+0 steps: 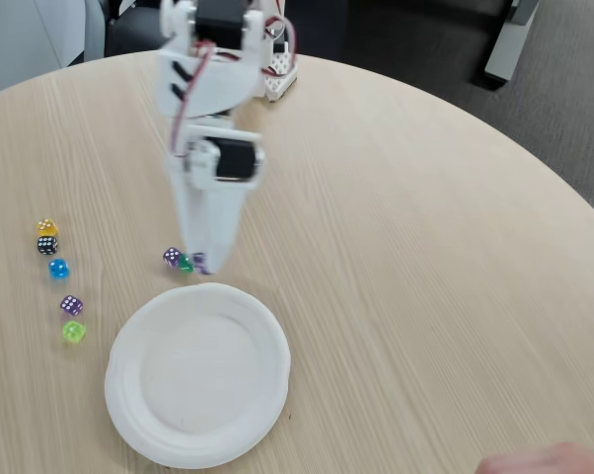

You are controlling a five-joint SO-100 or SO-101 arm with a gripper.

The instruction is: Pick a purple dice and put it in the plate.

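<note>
My white gripper (pixel 204 265) points down at a slant, in the picture just above the far rim of the white paper plate (pixel 144 346). Its fingers taper together onto a purple dice (pixel 199 262) well above the table, and they look shut on it; the picture is slightly blurred there. A green die (pixel 185 265) lies on the table, left of that dice in the picture, with another purple dice (pixel 172 257) beside it. A third purple dice (pixel 71 305) lies further left. The plate is empty.
At the left sit a yellow die (pixel 47 227), a black die (pixel 47 245), a blue die (pixel 58 268) and a lime die (pixel 73 332). The arm's base (pixel 277 74) stands at the table's far edge. A person's hand (pixel 544 462) shows at the bottom right.
</note>
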